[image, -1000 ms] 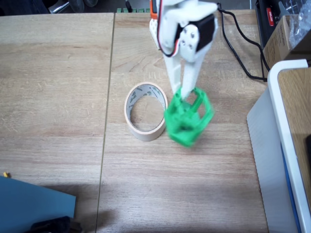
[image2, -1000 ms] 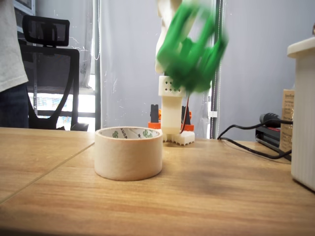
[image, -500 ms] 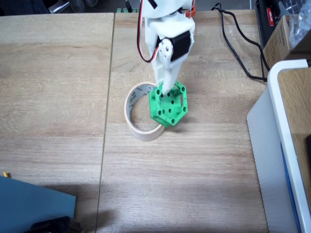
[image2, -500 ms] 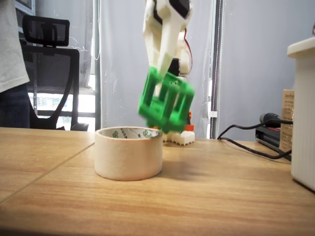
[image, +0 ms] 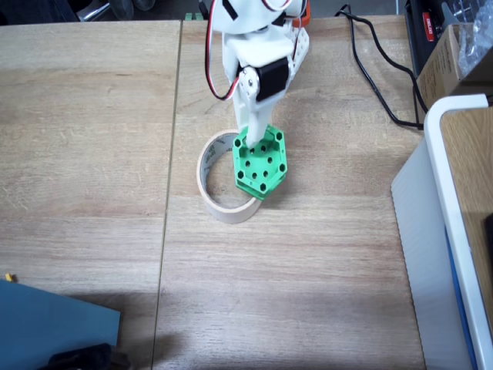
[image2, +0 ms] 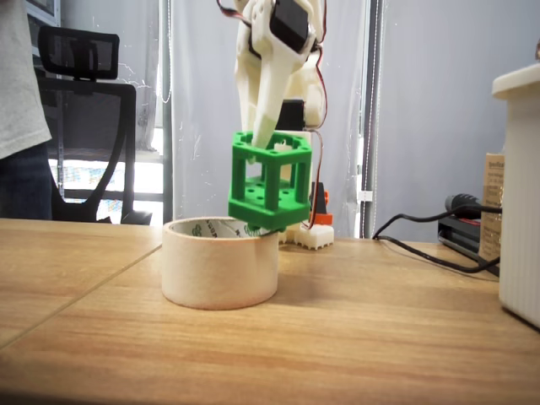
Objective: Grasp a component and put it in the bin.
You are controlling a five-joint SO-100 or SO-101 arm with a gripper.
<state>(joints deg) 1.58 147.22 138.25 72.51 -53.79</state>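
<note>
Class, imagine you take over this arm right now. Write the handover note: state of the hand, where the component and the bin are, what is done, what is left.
Hand: shut on the green component, gripping its upper edge.
Component: lifted, just above the right side of the tape-roll bin in the side-on fixed view, not centred over the opening.
Bin: upright on the wooden table.
Done: grasp, lift, carry.
Left: centre over the opening, lower, release.
</note>
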